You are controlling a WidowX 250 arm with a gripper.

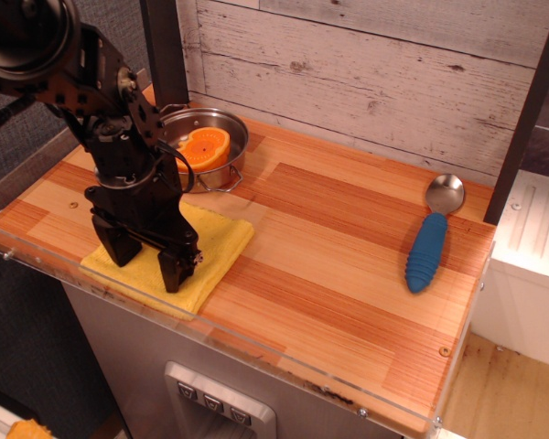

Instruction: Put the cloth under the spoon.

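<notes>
The yellow cloth [210, 251] lies flat at the front left of the wooden counter. My gripper [146, 262] stands right over it, pointing down, its two black fingers [176, 271] spread apart with their tips at the cloth's surface; whether they touch it I cannot tell. It holds nothing. The spoon [432, 236], with a shiny metal bowl and a ribbed blue handle, lies at the far right of the counter, well apart from the cloth and the gripper.
A small steel pot [229, 137] with an orange half [206, 146] in it stands just behind the cloth, by the plank wall. The counter's front has a clear plastic edge [256, 352]. A dark post [526, 110] rises at the right.
</notes>
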